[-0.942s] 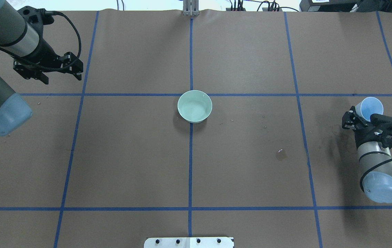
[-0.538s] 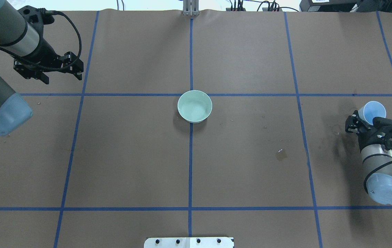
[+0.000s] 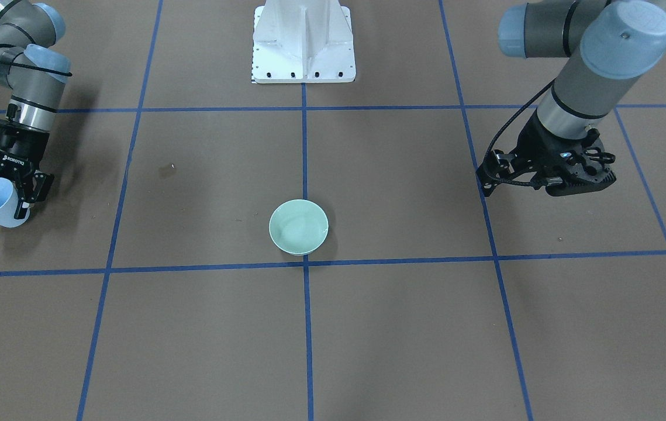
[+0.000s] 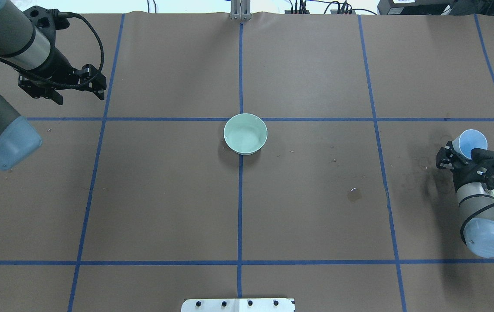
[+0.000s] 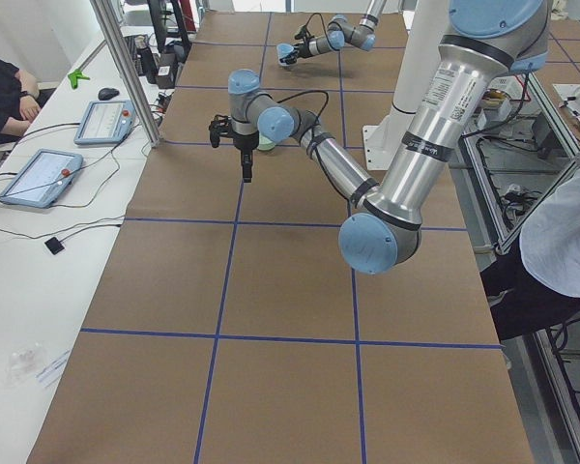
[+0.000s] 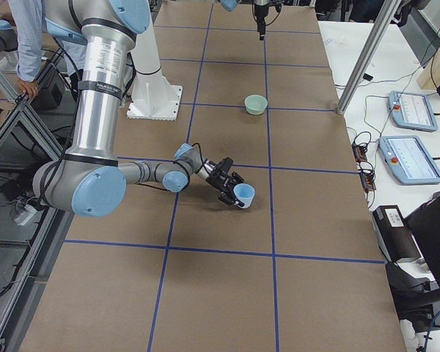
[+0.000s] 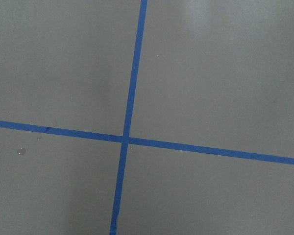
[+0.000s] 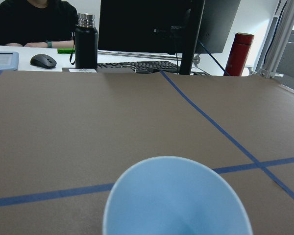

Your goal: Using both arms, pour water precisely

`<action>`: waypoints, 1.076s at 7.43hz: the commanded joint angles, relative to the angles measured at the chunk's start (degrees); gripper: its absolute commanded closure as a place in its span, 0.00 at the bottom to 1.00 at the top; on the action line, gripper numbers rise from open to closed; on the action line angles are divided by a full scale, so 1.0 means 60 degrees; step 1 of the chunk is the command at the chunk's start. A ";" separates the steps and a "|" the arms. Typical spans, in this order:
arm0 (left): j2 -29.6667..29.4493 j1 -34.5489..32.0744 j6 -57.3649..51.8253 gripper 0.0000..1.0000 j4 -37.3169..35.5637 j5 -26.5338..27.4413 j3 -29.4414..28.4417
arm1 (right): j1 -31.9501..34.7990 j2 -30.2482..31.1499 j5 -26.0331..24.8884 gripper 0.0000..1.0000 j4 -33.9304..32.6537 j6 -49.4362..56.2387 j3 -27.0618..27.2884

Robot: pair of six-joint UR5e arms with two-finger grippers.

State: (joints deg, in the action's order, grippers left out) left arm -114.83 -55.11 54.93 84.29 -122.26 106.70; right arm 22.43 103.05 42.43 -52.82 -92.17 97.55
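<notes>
Right tool (image 4: 463, 150) tight around blue cup (image 4: 472, 139), long axis tilted, mouth away from the robot.

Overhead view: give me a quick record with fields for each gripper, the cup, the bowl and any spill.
left gripper: open, empty, far left
right gripper: shut on blue cup, far right
blue cup: tilted, contents not discernible
bowl: pale green, centre, apart from both grippers
wet patch: small, between bowl and cup

The counter (image 4: 164, 195) is matte brown, crossed by a grid of blue tape lines (image 4: 240, 216). The bowl (image 4: 245, 134) is mint green, the cup (image 4: 471, 139) pale blue, and the pedestal (image 3: 303, 47) white.
</notes>
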 commanded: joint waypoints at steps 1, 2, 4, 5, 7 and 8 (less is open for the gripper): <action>-0.0022 0.0000 0.0000 0.00 -0.0015 0.0000 0.0000 | -0.0018 0.0007 0.0003 0.72 0.0000 -0.0005 -0.0013; -0.0022 0.0000 0.0000 0.00 0.0000 0.0015 0.0000 | -0.0032 0.0007 0.0003 0.64 0.0000 -0.0005 -0.0013; -0.0007 0.0000 0.0014 0.00 -0.0015 0.0000 0.0014 | -0.0076 0.0007 0.0003 0.53 0.0000 -0.0005 -0.0013; -0.0007 0.0000 0.0014 0.00 -0.0015 0.0015 0.0015 | -0.0106 0.0021 0.0003 0.48 0.0000 -0.0049 -0.0028; -0.0007 0.0000 0.0014 0.00 -0.0015 0.0015 0.0015 | -0.0135 0.0007 -0.0011 0.35 0.0000 -0.0093 -0.0057; -0.0007 0.0000 0.0014 0.00 -0.0015 0.0015 0.0015 | -0.0135 0.0021 0.0003 0.30 0.0000 -0.0079 -0.0057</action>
State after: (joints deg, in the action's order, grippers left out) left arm -114.85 -55.13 54.99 84.20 -122.17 106.78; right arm 21.67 103.12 42.41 -52.82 -92.64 97.26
